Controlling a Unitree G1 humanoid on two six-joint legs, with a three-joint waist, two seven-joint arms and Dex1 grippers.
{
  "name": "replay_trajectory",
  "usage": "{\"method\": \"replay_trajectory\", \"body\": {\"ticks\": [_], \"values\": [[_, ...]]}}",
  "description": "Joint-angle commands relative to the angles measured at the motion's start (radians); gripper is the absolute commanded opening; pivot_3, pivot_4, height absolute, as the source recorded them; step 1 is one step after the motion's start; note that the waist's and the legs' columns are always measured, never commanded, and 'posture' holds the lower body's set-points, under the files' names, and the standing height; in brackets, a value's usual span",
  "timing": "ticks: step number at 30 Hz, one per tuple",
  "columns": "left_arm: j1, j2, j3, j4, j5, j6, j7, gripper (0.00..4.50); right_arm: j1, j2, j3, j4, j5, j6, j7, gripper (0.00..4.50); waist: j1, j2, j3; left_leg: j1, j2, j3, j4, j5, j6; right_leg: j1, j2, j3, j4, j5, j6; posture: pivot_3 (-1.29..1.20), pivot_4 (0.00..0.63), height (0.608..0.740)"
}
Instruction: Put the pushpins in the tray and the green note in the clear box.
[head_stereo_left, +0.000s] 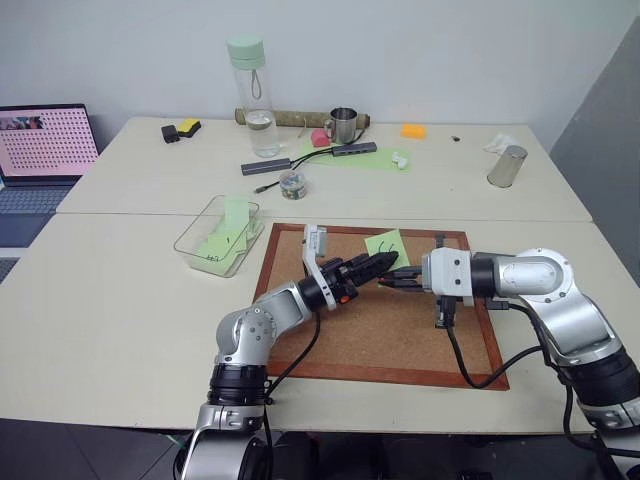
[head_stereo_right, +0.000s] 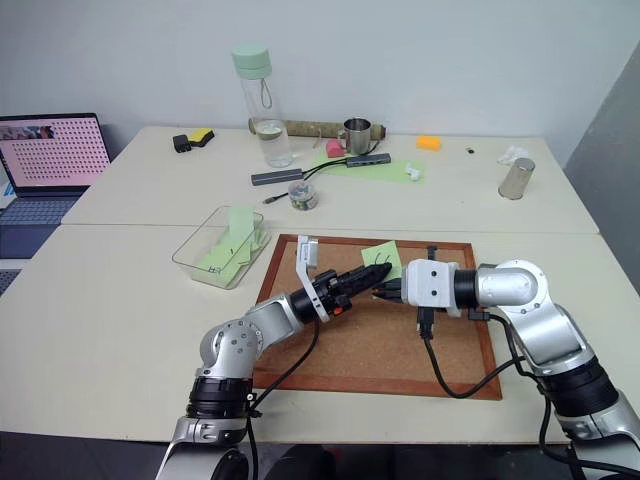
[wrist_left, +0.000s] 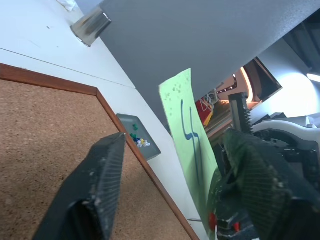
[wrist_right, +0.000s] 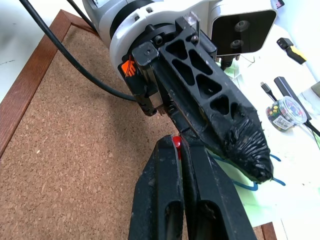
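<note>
Above the corkboard (head_stereo_left: 400, 330), the right gripper (wrist_right: 176, 145) pinches a red pushpin (wrist_right: 176, 142) in closed fingers, while the left gripper's (wrist_left: 170, 165) parted fingers flank the green note (wrist_left: 187, 135).

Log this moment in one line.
left hand: open, astride note | right hand: shut on red pin | note: at board far edge | tray: holds pins

both arms silver-grey, rounded joint housings, black collars. left gripper (head_stereo_left: 385, 264): black fingers, triangular cut-outs, rough taped tips, orange tag at base, white camera block on wrist. right gripper (head_stereo_left: 388, 281): black fingers, white boxy wrist, black cable looping from it.
</note>
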Motion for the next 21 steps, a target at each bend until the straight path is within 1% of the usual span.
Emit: {"method": "replay_trajectory", "body": {"ticks": [1, 5, 9, 13, 14, 19, 21], "values": [[-0.02, 0.002, -0.007, -0.015, -0.007, -0.022, -0.021, 2.32, -0.019, 0.006, -0.012, -0.036, 0.012, 0.0, -0.007, 0.0, 0.0, 0.0, 0.0, 0.0, 0.0, 0.0, 0.0, 0.0, 0.0, 0.0, 0.0, 0.0, 0.0, 0.0, 0.0, 0.0, 0.15, 0.74], [-0.019, 0.005, -0.009, -0.014, -0.004, -0.034, -0.023, 1.61, -0.017, 0.01, -0.013, -0.037, 0.011, 0.0, -0.01, 0.0, 0.0, 0.0, 0.0, 0.0, 0.0, 0.0, 0.0, 0.0, 0.0, 0.0, 0.0, 0.0, 0.0, 0.0, 0.0, 0.0, 0.15, 0.74], [-0.019, 0.006, -0.014, -0.013, 0.0, -0.042, -0.026, 0.75, -0.016, 0.012, -0.015, -0.036, 0.01, -0.002, -0.014, 0.0, 0.0, 0.0, 0.0, 0.0, 0.0, 0.0, 0.0, 0.0, 0.0, 0.0, 0.0, 0.0, 0.0, 0.0, 0.0, 0.0, 0.15, 0.74], [-0.011, 0.013, -0.034, -0.015, 0.024, -0.067, -0.033, 0.12, -0.015, 0.014, -0.016, -0.035, 0.012, -0.006, -0.018, 0.0, 0.0, 0.0, 0.0, 0.0, 0.0, 0.0, 0.0, 0.0, 0.0, 0.0, 0.0, 0.0, 0.0, 0.0, 0.0, 0.0, 0.15, 0.74], [-0.01, 0.014, -0.037, -0.014, 0.029, -0.074, -0.032, 0.01, -0.015, 0.014, -0.016, -0.035, 0.012, -0.007, -0.018, 0.0, 0.0, 0.0, 0.0, 0.0, 0.0, 0.0, 0.0, 0.0, 0.0, 0.0, 0.0, 0.0, 0.0, 0.0, 0.0, 0.0, 0.15, 0.74], [-0.002, 0.013, -0.061, 0.002, 0.076, -0.124, -0.027, 0.01, -0.012, 0.022, -0.024, -0.039, 0.027, 0.0, -0.026, 0.0, 0.0, 0.0, 0.0, 0.0, 0.0, 0.0, 0.0, 0.0, 0.0, 0.0, 0.0, 0.0, 0.0, 0.0, 0.0, 0.0, 0.15, 0.74], [0.004, 0.024, -0.089, 0.014, 0.119, -0.155, -0.031, 0.01, -0.01, 0.03, -0.04, -0.051, 0.05, 0.025, -0.035, 0.0, 0.0, 0.0, 0.0, 0.0, 0.0, 0.0, 0.0, 0.0, 0.0, 0.0, 0.0, 0.0, 0.0, 0.0, 0.0, 0.0, 0.15, 0.74]]}}
